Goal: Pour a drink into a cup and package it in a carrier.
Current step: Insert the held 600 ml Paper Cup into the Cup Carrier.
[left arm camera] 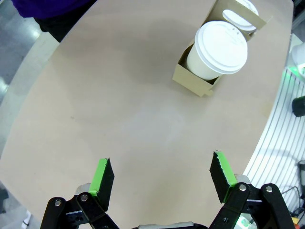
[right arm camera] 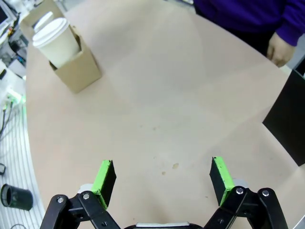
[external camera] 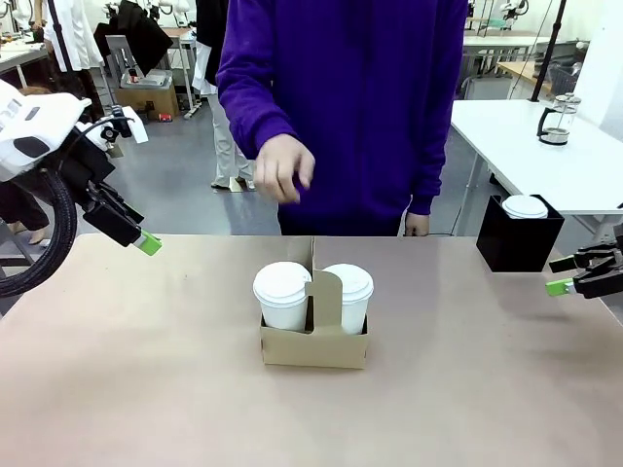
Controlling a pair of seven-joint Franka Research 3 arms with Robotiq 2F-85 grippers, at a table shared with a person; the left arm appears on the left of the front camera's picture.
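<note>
The carrier (external camera: 313, 336) stands near the middle of the table (external camera: 146, 389), and I use it as the landmark for everything else. Two white lidded cups sit inside it, one on each side of its upright handle panel (external camera: 324, 297): the left cup (external camera: 282, 297) and the right cup (external camera: 348, 294). I cannot tell which of them is the cup of the task, and no liquid can be seen because both lids are on. To my judgement the packaging is already done or almost done

The left gripper (external camera: 148, 242) hangs well to the left of the carrier and above the table, with its jaws wide apart and nothing between them. The right gripper (external camera: 559, 286) is far to the right of the carrier, also spread open and empty. Behind the carrier stands the person, one hand (external camera: 282, 167) raised above it. A black box (external camera: 517, 233) with a white cup (external camera: 525, 206) lid in it is beyond the carrier to the right

The carrier is thin cardboard, so it is light but it bends easily, and filled cups make it bottom-heavy. I think the best place to take hold is the upright handle panel, gripped across its flat faces. Squeezing the low side walls would probably crush them, and a tilt may spill the drink
</note>
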